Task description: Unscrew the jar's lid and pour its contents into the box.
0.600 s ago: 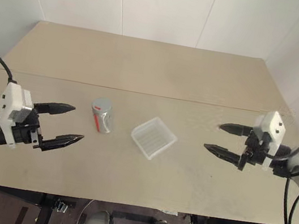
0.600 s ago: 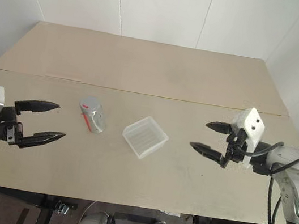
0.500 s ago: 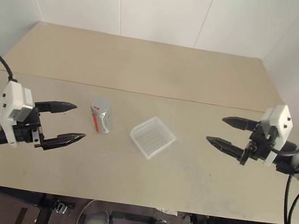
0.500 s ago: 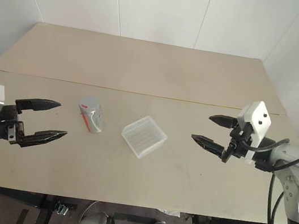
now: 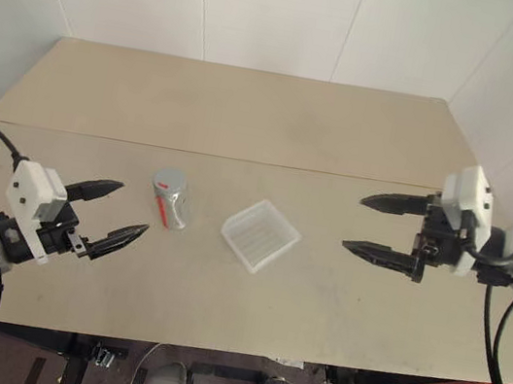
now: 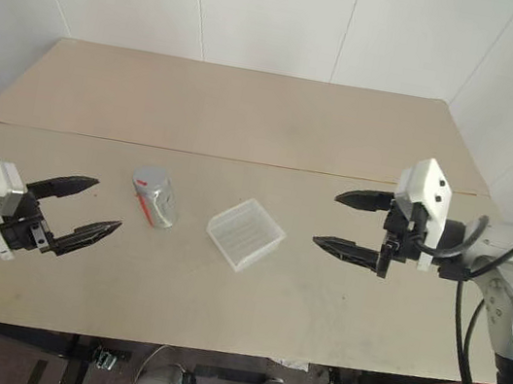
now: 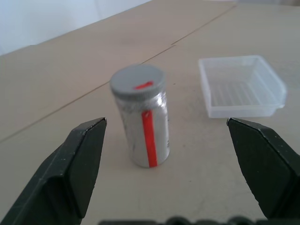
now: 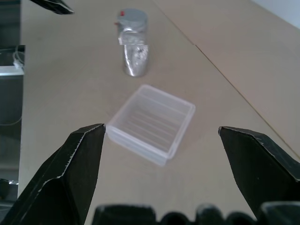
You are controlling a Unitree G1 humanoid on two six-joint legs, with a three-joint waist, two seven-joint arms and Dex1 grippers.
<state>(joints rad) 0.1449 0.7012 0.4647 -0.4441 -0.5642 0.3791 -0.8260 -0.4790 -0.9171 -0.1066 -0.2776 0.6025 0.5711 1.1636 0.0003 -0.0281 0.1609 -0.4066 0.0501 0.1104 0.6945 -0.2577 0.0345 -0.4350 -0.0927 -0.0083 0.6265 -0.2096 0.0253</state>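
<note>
The left claw [image 5: 117,211] stands wide and empty over the near left part of the surface [image 5: 250,112], its tips aimed toward the jar [image 5: 171,198] but well apart from it. The jar stands upright, the lid [image 7: 138,82] on top, a red stripe down its side. Just right of the jar, not touching, lies the box [image 5: 260,236], turned cornerwise, its ribbed bottom showing. Farther right, the right claw [image 5: 377,226] hangs wide and empty, pointing toward the box and clear of it.
</note>
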